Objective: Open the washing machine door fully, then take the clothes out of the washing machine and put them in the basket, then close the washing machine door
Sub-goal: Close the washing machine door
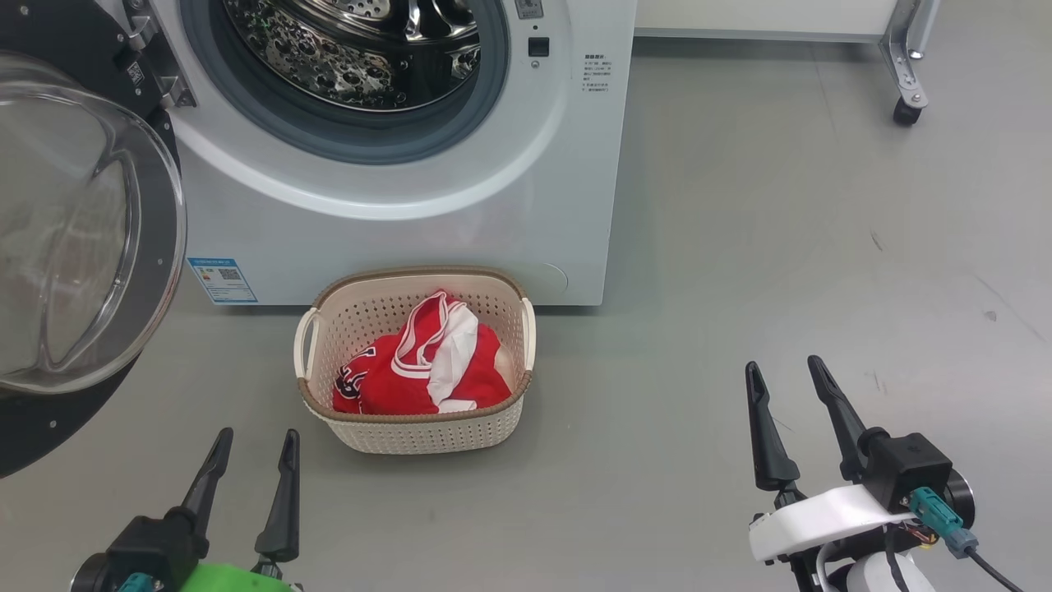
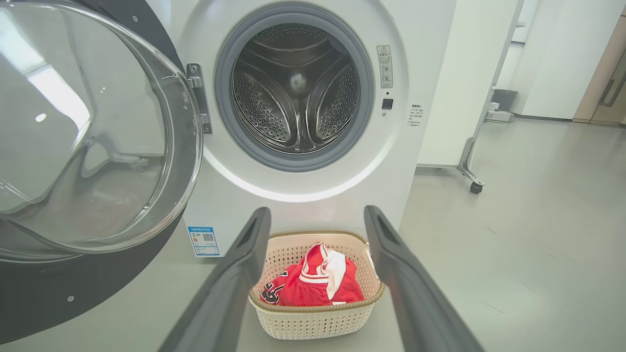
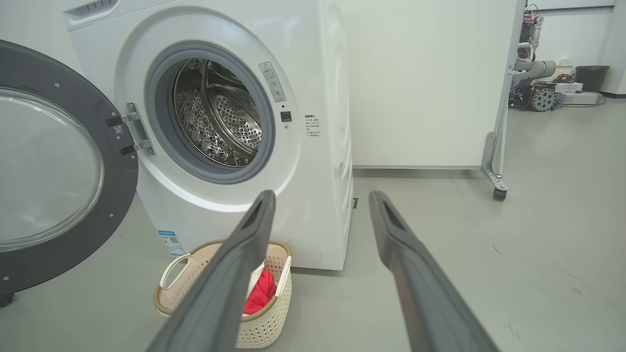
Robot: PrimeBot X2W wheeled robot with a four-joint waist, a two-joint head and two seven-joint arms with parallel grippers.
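Note:
The white washing machine [image 1: 460,222] [image 2: 420,63] [image 3: 313,58] stands with its door [image 1: 82,247] [image 2: 88,146] [image 3: 49,166] swung wide open to the left, glass bowl facing out. Its steel drum [image 1: 353,49] [image 2: 298,88] [image 3: 220,117] looks bare inside. The red and white clothes [image 1: 427,362] [image 2: 318,281] [image 3: 261,293] lie bunched in the cream basket [image 1: 411,432] [image 2: 313,322] [image 3: 264,327] on the floor before the machine. My left gripper [image 1: 255,440] [image 2: 318,215] is open, low at the basket's front left. My right gripper [image 1: 785,366] [image 3: 320,198] is open, well off to the basket's right.
Grey floor [image 1: 781,205] stretches right of the machine. A white partition on a caster foot [image 1: 906,107] [image 2: 474,186] [image 3: 499,193] stands behind to the right. Equipment and a dark bin [image 3: 592,78] sit far back.

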